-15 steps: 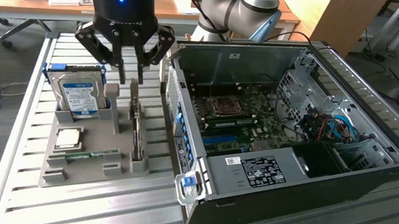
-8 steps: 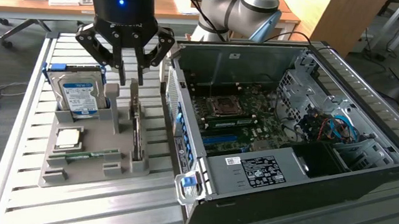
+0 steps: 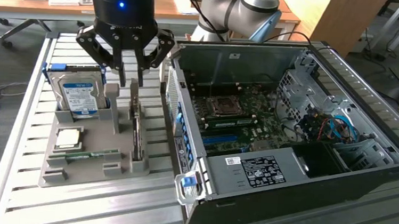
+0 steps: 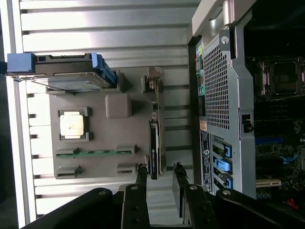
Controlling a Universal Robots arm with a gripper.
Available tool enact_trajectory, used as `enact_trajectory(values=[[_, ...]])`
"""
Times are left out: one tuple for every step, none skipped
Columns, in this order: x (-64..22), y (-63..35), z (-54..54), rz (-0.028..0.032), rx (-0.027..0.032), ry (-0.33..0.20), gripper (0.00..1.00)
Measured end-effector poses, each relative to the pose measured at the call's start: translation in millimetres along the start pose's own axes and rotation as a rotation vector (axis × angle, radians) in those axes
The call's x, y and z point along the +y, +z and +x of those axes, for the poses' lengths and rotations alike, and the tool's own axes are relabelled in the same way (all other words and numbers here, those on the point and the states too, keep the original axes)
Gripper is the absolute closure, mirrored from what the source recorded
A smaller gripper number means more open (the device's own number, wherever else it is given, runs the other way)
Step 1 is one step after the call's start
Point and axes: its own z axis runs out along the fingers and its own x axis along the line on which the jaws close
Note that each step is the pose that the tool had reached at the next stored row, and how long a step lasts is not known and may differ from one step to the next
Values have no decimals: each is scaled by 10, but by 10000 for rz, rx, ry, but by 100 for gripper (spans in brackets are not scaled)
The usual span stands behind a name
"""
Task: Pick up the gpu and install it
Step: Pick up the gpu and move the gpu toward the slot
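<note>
The claw [image 3: 131,80] hung open and empty directly above the gpu [image 3: 136,123], its two sets of fingers [image 4: 141,174] set apart so that, in the wrist view, the card's thin edge [image 4: 155,143] lay in the gap between them. The fingertips were not touching the card; nothing was gripped.

The gpu stood upright on its long edge in a slot of the grey tray [image 3: 94,176]. That slot was on the side of the tray nearest the open computer case [image 3: 289,151]. The tray rested on the slatted metal surface [image 3: 70,209]. A hard drive [image 3: 79,94], a processor [image 3: 67,138] and a memory stick [image 3: 85,155] sat in the tray's other places.

The card's long axis ran alongside the case's perforated rear panel [image 4: 217,90], from the tray's far end under the claw toward its near end in the exterior view. Its narrow top edge faced up. The far end carried the bracket.

It was probably light and stiff, though fragile. A pinch across the two flat faces near mid-length, clear of the fan and the contact edge, seemed the soundest hold. The smooth faces could slip, and any twist in the slot could strain the board.
</note>
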Motion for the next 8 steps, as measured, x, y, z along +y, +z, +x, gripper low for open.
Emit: enact_trajectory(values=[[0,3,0,1,1,0,64],[0,3,0,1,1,0,64],[0,3,0,2,2,0,64],[0,4,0,1,1,0,64],[0,4,0,1,1,0,64],[0,4,0,1,1,0,64],[0,4,0,1,1,0,64],[0,6,0,1,1,0,64]])
